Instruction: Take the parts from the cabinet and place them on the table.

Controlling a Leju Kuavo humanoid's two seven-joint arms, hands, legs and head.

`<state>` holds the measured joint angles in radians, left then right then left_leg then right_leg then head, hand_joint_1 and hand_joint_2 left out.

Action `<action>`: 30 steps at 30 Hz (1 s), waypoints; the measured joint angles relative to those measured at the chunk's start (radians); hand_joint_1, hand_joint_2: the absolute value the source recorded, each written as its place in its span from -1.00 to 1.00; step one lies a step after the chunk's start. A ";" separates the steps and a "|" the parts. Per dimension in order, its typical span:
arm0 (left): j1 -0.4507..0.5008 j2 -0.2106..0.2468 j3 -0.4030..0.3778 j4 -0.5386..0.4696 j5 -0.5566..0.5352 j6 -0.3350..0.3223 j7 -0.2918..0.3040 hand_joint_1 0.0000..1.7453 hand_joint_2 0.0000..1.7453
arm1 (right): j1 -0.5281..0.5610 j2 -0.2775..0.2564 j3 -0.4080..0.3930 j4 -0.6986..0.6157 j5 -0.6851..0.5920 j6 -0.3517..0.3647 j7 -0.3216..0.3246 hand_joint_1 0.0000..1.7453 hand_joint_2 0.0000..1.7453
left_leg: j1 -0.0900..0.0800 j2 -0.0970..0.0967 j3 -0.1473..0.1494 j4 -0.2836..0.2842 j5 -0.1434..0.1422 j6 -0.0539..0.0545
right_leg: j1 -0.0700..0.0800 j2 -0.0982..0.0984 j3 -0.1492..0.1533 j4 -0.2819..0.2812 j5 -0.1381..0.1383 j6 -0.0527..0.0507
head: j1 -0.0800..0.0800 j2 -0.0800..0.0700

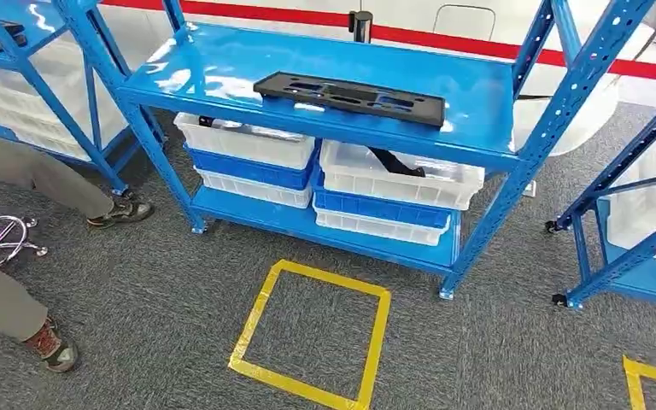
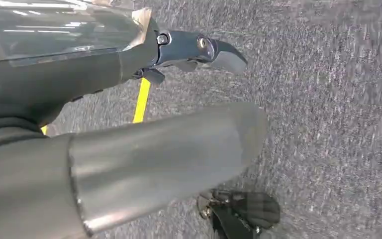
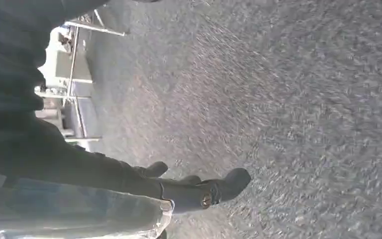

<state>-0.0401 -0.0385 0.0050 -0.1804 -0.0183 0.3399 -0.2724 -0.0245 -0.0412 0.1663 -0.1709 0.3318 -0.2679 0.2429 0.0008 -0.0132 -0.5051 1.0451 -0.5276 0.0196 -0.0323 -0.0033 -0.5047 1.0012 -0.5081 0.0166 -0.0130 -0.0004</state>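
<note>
A blue metal shelving rack stands on grey carpeted floor. On its glossy upper shelf lies a long flat black plastic part with cut-outs. The lower shelf carries two stacks of white and blue plastic crates, side by side. A yellow tape square marks the floor in front of the rack.

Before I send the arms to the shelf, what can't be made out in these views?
- Bin contents: in the head view the top shelf hides most of the white bins.
- Left hand: left wrist view, the thumb is blurred.
- Right hand: right wrist view, dark and blurred.
</note>
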 joint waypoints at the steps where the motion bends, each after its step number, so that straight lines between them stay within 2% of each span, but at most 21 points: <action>1: -0.001 -0.001 0.000 0.000 0.000 0.000 0.000 -1.00 -1.00 | -0.001 -0.002 -0.010 0.000 -0.013 -0.026 -0.019 -1.00 1.00 | 0.002 0.007 -0.045 0.071 0.003 -0.006 | 0.001 -0.001 0.006 -0.002 -0.006 -0.008 | -0.005 0.000; 4: -0.001 -0.002 0.003 0.000 -0.001 0.000 0.000 -1.00 -1.00 | -0.005 -0.010 -0.047 0.000 -0.044 -0.072 -0.066 -1.00 1.00 | 0.005 0.011 -0.199 0.260 -0.068 -0.020 | 0.001 0.002 0.026 -0.002 -0.030 -0.013 | -0.005 0.000; 6: 0.005 -0.003 0.008 0.000 -0.001 0.000 0.000 -1.00 -1.00 | -0.003 -0.014 -0.061 0.000 -0.049 -0.075 -0.072 -1.00 1.00 | 0.005 0.011 -0.240 0.243 -0.067 -0.016 | 0.003 0.005 0.056 -0.003 -0.056 -0.012 | -0.004 0.000; 8: 0.006 -0.003 0.011 0.000 -0.002 0.000 0.000 -1.00 -1.00 | -0.001 -0.016 -0.072 0.000 -0.051 -0.080 -0.077 -1.00 1.00 | 0.001 0.011 -0.218 0.116 0.012 -0.001 | 0.005 0.005 0.085 -0.004 -0.084 -0.010 | -0.004 0.000; 10: 0.009 -0.001 0.014 0.001 -0.003 0.002 0.000 -1.00 -1.00 | -0.004 -0.016 -0.085 0.000 -0.069 -0.112 -0.108 -1.00 1.00 | -0.010 0.007 -0.198 0.014 0.148 0.019 | 0.008 0.005 0.110 -0.007 -0.109 -0.005 | -0.003 0.000; 12: 0.003 -0.002 0.018 0.000 -0.004 0.004 -0.005 -1.00 -1.00 | -0.011 -0.025 -0.111 -0.002 -0.093 -0.143 -0.158 -1.00 1.00 | -0.016 0.011 -0.178 0.009 0.120 0.022 | 0.012 0.011 0.128 -0.039 -0.122 0.011 | -0.009 0.000; 14: 0.004 -0.002 0.022 0.000 -0.006 0.006 -0.008 -1.00 -1.00 | -0.012 -0.036 -0.144 -0.002 -0.119 -0.170 -0.220 -1.00 1.00 | -0.022 0.004 -0.144 -0.017 0.109 0.040 | 0.018 0.011 0.160 -0.023 -0.093 0.041 | -0.009 0.000; 15: 0.005 -0.003 0.024 0.000 -0.008 0.007 -0.008 -1.00 -1.00 | -0.012 -0.046 -0.160 -0.003 -0.131 -0.182 -0.255 -1.00 1.00 | -0.017 0.005 -0.121 -0.030 0.108 0.048 | 0.013 0.011 0.138 0.018 -0.089 0.042 | -0.008 0.000; 16: 0.006 -0.003 0.026 0.000 -0.011 0.009 -0.008 -1.00 -1.00 | -0.016 -0.049 -0.178 -0.003 -0.141 -0.200 -0.307 -1.00 1.00 | -0.020 0.004 -0.104 -0.037 0.098 0.056 | 0.014 0.009 0.094 0.099 -0.069 0.052 | -0.007 0.000; 17: 0.005 -0.003 0.027 0.000 -0.012 0.010 -0.008 -1.00 -1.00 | -0.018 -0.059 -0.195 -0.003 -0.152 -0.214 -0.349 -1.00 1.00 | -0.020 0.004 -0.094 -0.039 0.089 0.065 | 0.013 0.009 0.034 0.184 -0.074 0.043 | -0.008 0.000; 19: 0.003 -0.003 0.030 0.000 -0.013 0.013 -0.008 -1.00 -1.00 | -0.021 -0.069 -0.231 -0.005 -0.171 -0.234 -0.425 -1.00 1.00 | -0.020 0.000 -0.065 -0.040 0.062 0.066 | 0.014 0.009 -0.073 0.283 -0.157 0.021 | -0.007 0.000; 21: 0.004 -0.006 0.037 0.000 -0.012 0.010 -0.008 -1.00 -1.00 | -0.021 -0.082 -0.259 -0.007 -0.177 -0.255 -0.483 -1.00 1.00 | -0.021 -0.009 -0.029 -0.040 0.037 0.064 | 0.017 0.009 -0.122 0.269 -0.222 0.020 | -0.007 0.000; 22: 0.005 -0.007 0.040 0.000 -0.011 0.010 -0.008 -1.00 -1.00 | -0.025 -0.087 -0.273 -0.008 -0.176 -0.266 -0.513 -1.00 1.00 | -0.022 -0.011 -0.009 -0.040 0.023 0.063 | 0.018 0.009 -0.131 0.226 -0.218 0.028 | -0.007 0.000; 23: 0.005 -0.008 0.042 0.000 -0.012 0.016 -0.009 -1.00 -1.00 | -0.031 -0.093 -0.281 -0.013 -0.175 -0.276 -0.541 -1.00 1.00 | -0.022 -0.012 0.011 -0.040 0.010 0.062 | 0.022 0.009 -0.131 0.164 -0.174 0.040 | -0.006 0.000; 24: 0.005 -0.009 0.043 0.000 -0.012 0.029 -0.009 -1.00 -1.00 | -0.040 -0.096 -0.290 -0.017 -0.167 -0.288 -0.575 -1.00 1.00 | -0.024 -0.012 0.025 -0.041 -0.003 0.060 | 0.026 0.009 -0.131 0.091 -0.086 0.060 | -0.005 0.000; 25: 0.004 -0.014 0.044 0.002 -0.015 0.039 -0.003 -1.00 -1.00 | -0.049 -0.102 -0.299 -0.018 -0.163 -0.295 -0.599 -1.00 1.00 | -0.025 -0.011 0.032 -0.038 -0.018 0.059 | 0.028 0.008 -0.133 0.052 0.023 0.071 | -0.006 0.000; 26: 0.002 -0.012 0.044 0.001 -0.018 0.047 0.000 -1.00 -1.00 | -0.061 -0.103 -0.304 -0.024 -0.156 -0.299 -0.613 -1.00 1.00 | -0.026 -0.014 0.045 -0.037 -0.028 0.054 | 0.027 0.003 -0.127 0.036 0.033 0.052 | -0.007 0.000; 27: -0.003 -0.014 0.045 0.000 -0.018 0.051 0.004 -1.00 -1.00 | -0.075 -0.109 -0.307 -0.030 -0.153 -0.301 -0.616 -1.00 1.00 | -0.026 -0.014 0.039 -0.043 -0.036 0.044 | 0.042 0.004 -0.108 0.035 0.045 0.035 | -0.005 0.000; 28: -0.004 -0.014 0.045 0.000 -0.020 0.052 0.008 -1.00 -1.00 | -0.083 -0.109 -0.311 -0.036 -0.150 -0.306 -0.620 -1.00 1.00 | -0.029 -0.012 0.056 -0.029 -0.032 0.041 | 0.036 0.006 -0.117 0.022 0.064 0.010 | -0.008 0.000; 29: -0.005 -0.013 0.045 0.000 -0.021 0.052 0.008 -1.00 -1.00 | -0.091 -0.111 -0.316 -0.040 -0.149 -0.308 -0.622 -1.00 1.00 | -0.031 -0.012 0.063 -0.027 -0.033 0.038 | 0.021 0.006 -0.099 0.020 0.066 0.001 | -0.006 0.000; 30: -0.007 -0.007 0.046 0.000 -0.021 0.051 0.008 -1.00 -1.00 | -0.098 -0.103 -0.320 -0.042 -0.145 -0.311 -0.632 -1.00 1.00 | -0.029 -0.012 0.059 -0.021 -0.049 0.031 | 0.006 0.004 -0.078 0.015 0.067 0.003 | -0.001 0.000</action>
<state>-0.0467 -0.0453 0.0507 -0.1801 -0.0393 0.3910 -0.2640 -0.1223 -0.1438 -0.1541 -0.2133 0.1869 -0.5787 -0.3895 -0.0287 -0.0248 -0.4461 1.0240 -0.5768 0.0502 -0.0268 0.0003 -0.5829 1.0165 -0.4415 0.0195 -0.0145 -0.0004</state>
